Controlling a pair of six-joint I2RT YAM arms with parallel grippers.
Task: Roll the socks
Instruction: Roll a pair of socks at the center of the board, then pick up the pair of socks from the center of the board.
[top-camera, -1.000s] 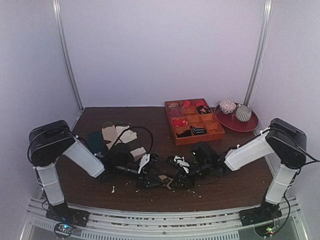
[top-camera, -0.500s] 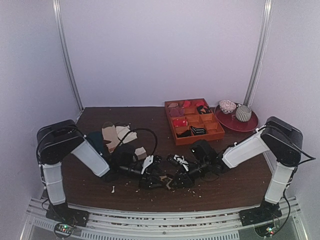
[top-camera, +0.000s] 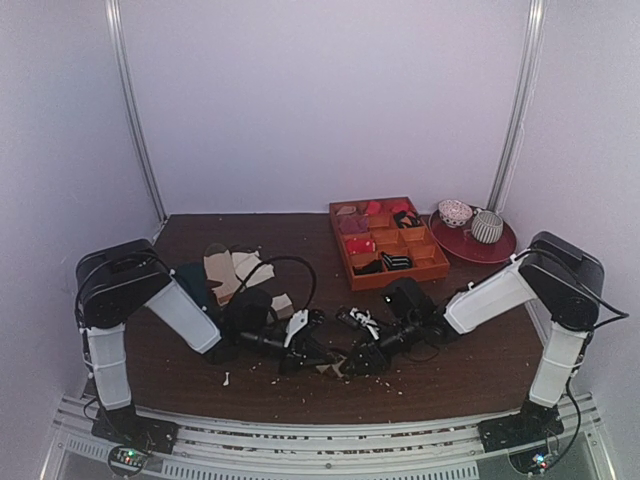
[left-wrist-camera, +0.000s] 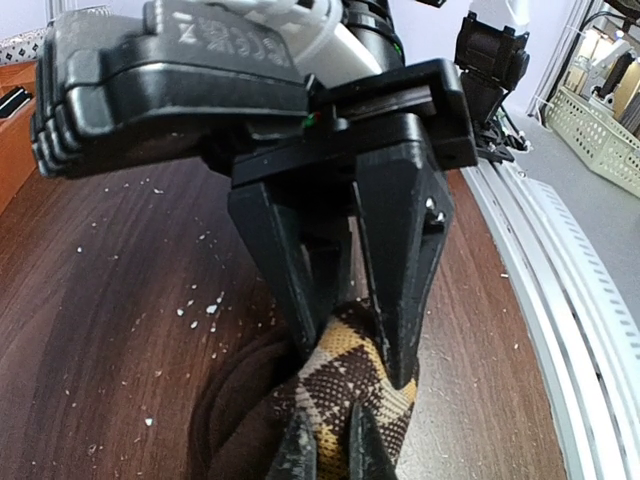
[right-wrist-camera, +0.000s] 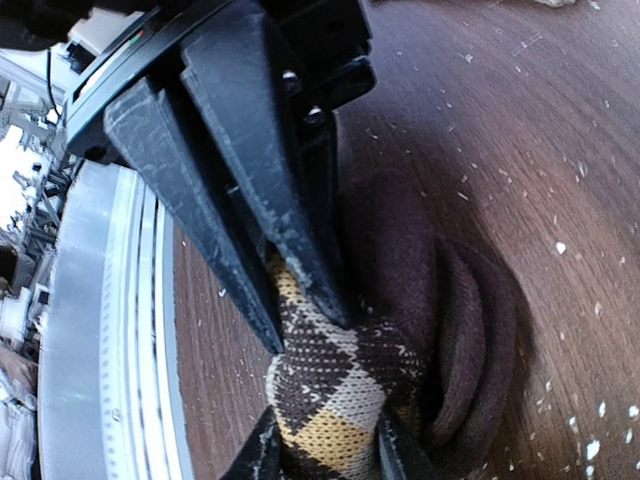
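The socks (left-wrist-camera: 352, 385) lie bunched in a small argyle roll of brown, cream and yellow diamonds, with a dark brown end (right-wrist-camera: 455, 330) spilling out beside it on the table. Both grippers meet on this roll from opposite sides, near the table's front middle (top-camera: 336, 364). My left gripper (left-wrist-camera: 330, 435) is shut on a fold of the argyle fabric. My right gripper (right-wrist-camera: 328, 440) is shut around the roll's other end. In the top view the left gripper (top-camera: 316, 352) and right gripper (top-camera: 358, 358) almost touch, and they hide most of the socks.
An orange compartment tray (top-camera: 436, 266) stands at the back right, beside a red plate (top-camera: 497, 250) with a bowl and a cup. Cream-and-brown socks (top-camera: 240, 270) and a dark teal sock (top-camera: 192, 282) lie behind the left arm. White crumbs dot the wood; a metal rail (left-wrist-camera: 560, 290) runs along the front edge.
My left arm has moved right onto the socks and its gripper has closed on the fabric. The right gripper has kept its hold and shifted slightly left.
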